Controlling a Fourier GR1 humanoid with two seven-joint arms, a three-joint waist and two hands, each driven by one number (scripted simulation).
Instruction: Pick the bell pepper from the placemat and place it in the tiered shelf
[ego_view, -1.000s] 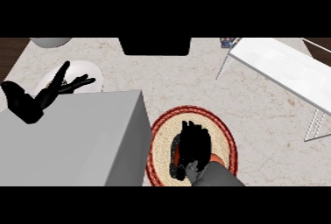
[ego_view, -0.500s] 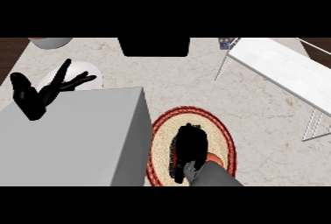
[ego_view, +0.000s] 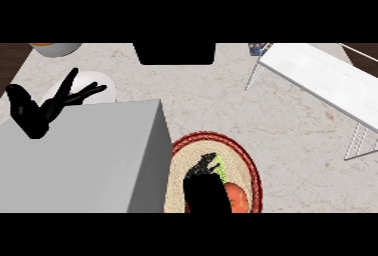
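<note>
The orange-red bell pepper with a green stem is lying on the round woven placemat with a dark red rim, towards its near right side, and the black right robot hand is leaning over the mat just beside it, touching or nearly touching the stem side. Whether this hand is closing on the pepper cannot be told, since it is hiding its own underside. The step in hand seems to be the grasp itself, with nothing lifted yet. The next move is calling for a secure hold, a lift off the mat and a carry across the pale marble bench to the white wire-legged tiered shelf, standing well apart at the far right. The black left robot hand is resting at the left with fingers spread, holding nothing.
</note>
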